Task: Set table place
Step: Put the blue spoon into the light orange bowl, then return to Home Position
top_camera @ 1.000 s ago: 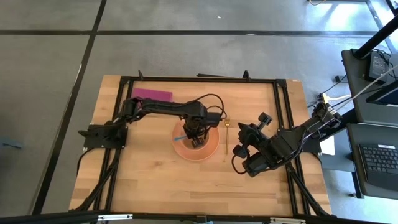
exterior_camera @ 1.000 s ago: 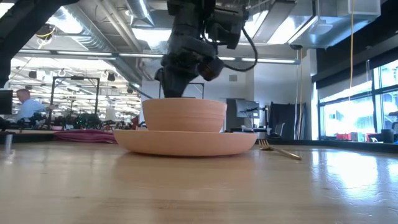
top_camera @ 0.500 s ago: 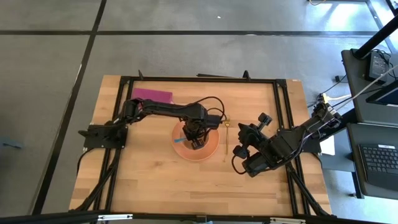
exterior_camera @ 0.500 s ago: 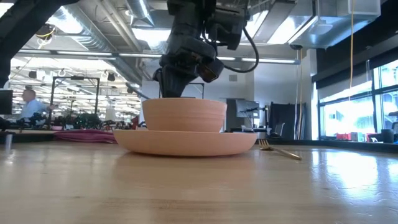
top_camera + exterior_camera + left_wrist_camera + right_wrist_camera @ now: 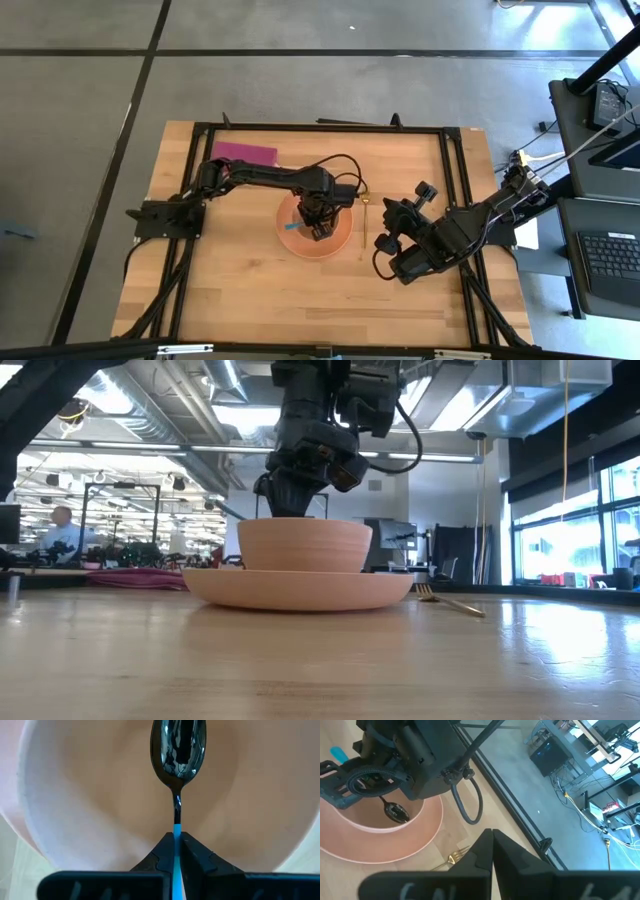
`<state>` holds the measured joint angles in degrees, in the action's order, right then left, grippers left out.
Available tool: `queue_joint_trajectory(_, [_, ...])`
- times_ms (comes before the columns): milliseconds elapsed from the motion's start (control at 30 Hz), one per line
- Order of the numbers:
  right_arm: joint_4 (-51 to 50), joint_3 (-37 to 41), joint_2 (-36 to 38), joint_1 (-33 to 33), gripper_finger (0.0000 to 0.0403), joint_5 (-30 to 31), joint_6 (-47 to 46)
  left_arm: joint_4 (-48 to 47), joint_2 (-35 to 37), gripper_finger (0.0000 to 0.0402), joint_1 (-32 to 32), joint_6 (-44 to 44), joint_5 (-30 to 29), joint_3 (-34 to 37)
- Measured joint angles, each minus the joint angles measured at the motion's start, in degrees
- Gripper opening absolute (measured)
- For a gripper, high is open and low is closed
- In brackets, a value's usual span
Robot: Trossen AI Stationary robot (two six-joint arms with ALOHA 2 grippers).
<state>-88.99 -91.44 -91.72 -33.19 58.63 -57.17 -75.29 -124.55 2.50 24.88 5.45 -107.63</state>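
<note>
A pink bowl [image 5: 312,222] stands on a pink plate [image 5: 338,243] at the table's middle. My left gripper [image 5: 316,222] hangs over the bowl, shut on a spoon with a dark head [image 5: 178,750] and a blue handle. The spoon's head is down inside the bowl [image 5: 395,812]. My right gripper [image 5: 388,240] waits shut and empty, right of the plate. A gold fork [image 5: 365,212] lies flat on the table [image 5: 250,290] between the plate and my right gripper. My left gripper pinches the spoon's blue handle [image 5: 176,832] between its two fingers, just behind the dark neck. The fingers come from above, slanting down, and lie along the handle. The handle's free end [image 5: 340,754] sticks out behind them. Whether the head touches the bowl's bottom, I cannot tell.
A purple napkin [image 5: 245,152] lies at the table's far left. The black rail frame [image 5: 320,127] runs round the tabletop. Bare wood shows along the near side [image 5: 320,300]. In the low view a person [image 5: 62,530] shows far off in the room behind.
My left gripper has shifted a little toward the table's right edge, still shut on the spoon. The bowl has slid a little the same way on the plate, and the plate has stayed where it was.
</note>
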Motion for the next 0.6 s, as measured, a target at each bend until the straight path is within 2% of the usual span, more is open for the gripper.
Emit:
queue_joint_trajectory(167, [0.0, 0.0, 0.0, 0.0, 0.0012, 0.0, 0.2, 0.0, 0.0, 0.0022, 0.0, 0.0, -0.4, 0.0])
queue_joint_trajectory(600, [0.0, 0.0, 0.0, 0.0, 0.0012, 0.0, 0.2, -0.1, 0.0, 0.0092, 0.1, 0.0, -0.5, 0.0])
